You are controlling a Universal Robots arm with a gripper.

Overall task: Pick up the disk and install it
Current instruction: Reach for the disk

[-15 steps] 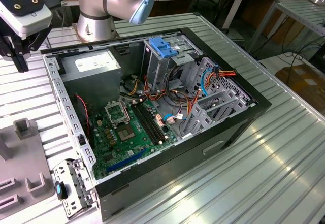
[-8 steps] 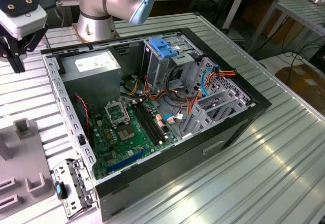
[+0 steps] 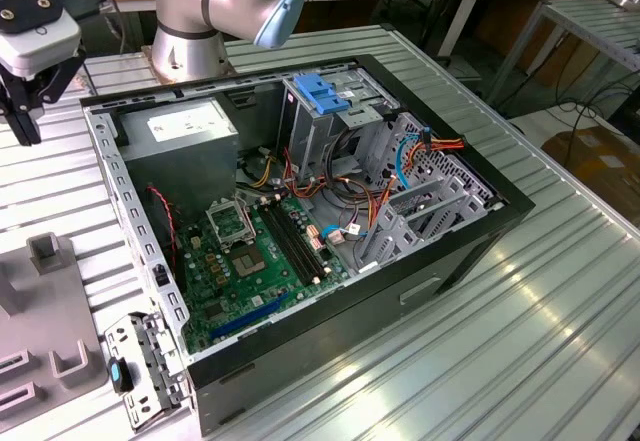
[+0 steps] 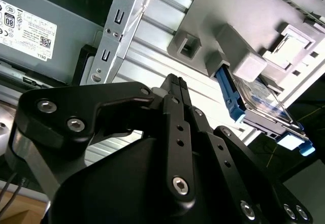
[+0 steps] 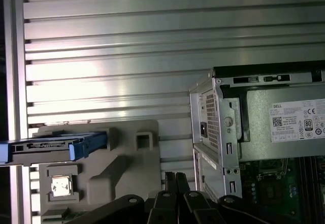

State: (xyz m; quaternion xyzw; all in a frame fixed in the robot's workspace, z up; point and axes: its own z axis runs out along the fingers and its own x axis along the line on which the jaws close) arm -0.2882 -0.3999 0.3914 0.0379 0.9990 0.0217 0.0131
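Hand closed, empty, apart from disk, dark metal, blue-railed

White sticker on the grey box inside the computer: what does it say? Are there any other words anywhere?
White sticker on the grey power-supply box: rows of tiny print and little square codes, too small to read for sure.
Disk in its grey holder: seen edge-on, no words to read.
Green board in the case: its markings are too small to read.

Bright light glares off the ribbed table (soft shadows).
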